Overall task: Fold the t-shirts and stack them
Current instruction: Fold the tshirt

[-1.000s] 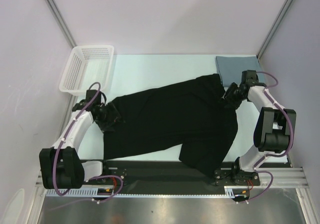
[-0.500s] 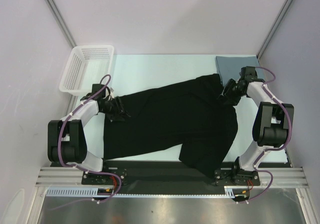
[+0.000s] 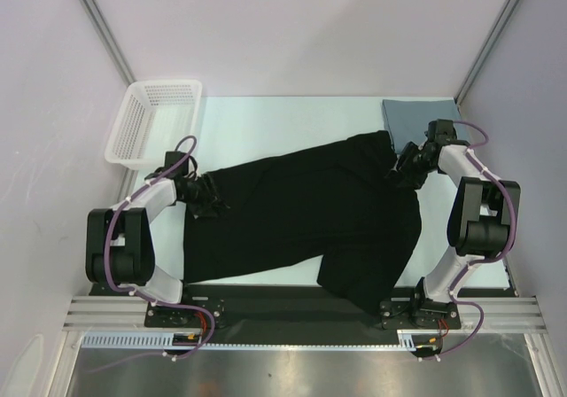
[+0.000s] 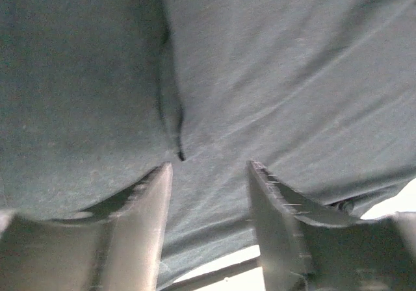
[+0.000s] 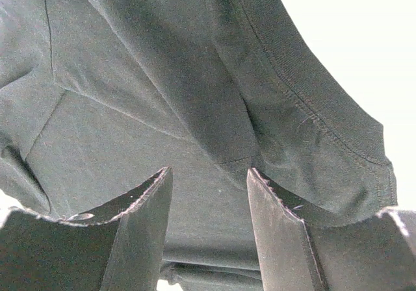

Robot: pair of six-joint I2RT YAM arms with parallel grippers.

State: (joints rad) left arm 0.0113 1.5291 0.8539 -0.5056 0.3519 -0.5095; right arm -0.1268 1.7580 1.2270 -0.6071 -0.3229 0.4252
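**Left arm swings in to the black shirt's left end**

Beside the white basket (image 3: 164, 84), the left claw (image 3: 202, 195) now sits on the black t-shirt (image 3: 310, 211), jaws half spread with cloth across the gap. The shirt lies spread slantwise on the surface (image 3: 283, 122). At its right end, the right claw (image 3: 406, 168) is half spread over folded cloth near a stitched hem. The grey-blue t-shirt (image 3: 416, 118) lies folded in the far right corner.

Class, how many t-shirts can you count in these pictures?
2. A black t-shirt lies spread across the middle of the table; a grey-blue t-shirt sits folded at the far right corner. More could be hidden under the black one.
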